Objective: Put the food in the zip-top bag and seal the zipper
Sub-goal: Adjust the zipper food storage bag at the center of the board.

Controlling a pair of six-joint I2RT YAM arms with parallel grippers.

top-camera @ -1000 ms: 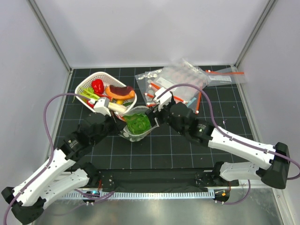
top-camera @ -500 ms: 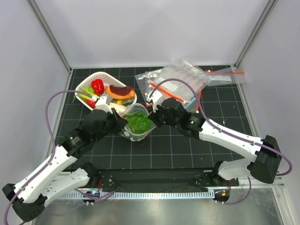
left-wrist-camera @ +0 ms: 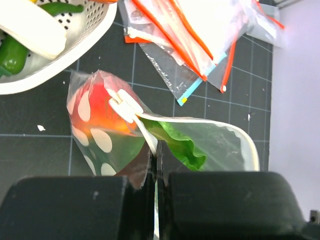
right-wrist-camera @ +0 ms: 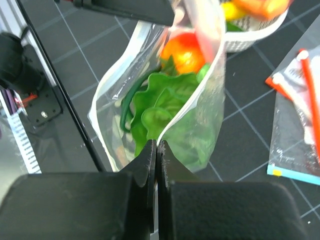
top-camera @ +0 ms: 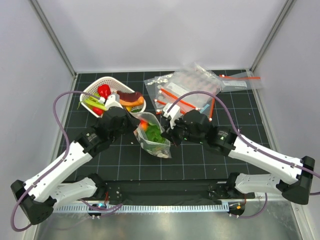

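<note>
A black gridded mat [top-camera: 200, 160] fills the floor of a pale-walled booth, with both arm bases at its near edge.

The left gripper [top-camera: 135, 125] has its fingers pressed together on the left rim of the zip-top bag [top-camera: 155, 142]. In the left wrist view the plastic edge runs straight into the seam between the two black fingers [left-wrist-camera: 135, 180]. That arm climbs diagonally from the near-left corner, its wrist tipped down over the bag. The right gripper [top-camera: 169, 134] is likewise clamped flat, on the opposite rim of the bag, and the thin film shows nipped between its fingers [right-wrist-camera: 142, 165]. Its arm lies long and low, reaching in from the near-right corner.

Between the two grips the bag hangs with its mouth gaping. The lettuce [right-wrist-camera: 160, 112] sits inside it, ruffled and green, and the orange-red piece [right-wrist-camera: 185, 52] lies inside as well, towards the left-gripper end. The pale zipper [left-wrist-camera: 220, 123] curves along the open rim. How much of it is pressed together near either grip I cannot tell.

Behind the bag and to its left stands a white basket [top-camera: 92, 90] holding a red pepper [top-camera: 104, 91], green onions [top-camera: 92, 102] and a brown-and-orange piece. Behind the bag and to its right lies a heap of plain clear bags [top-camera: 187, 90] with red-orange strips.
</note>
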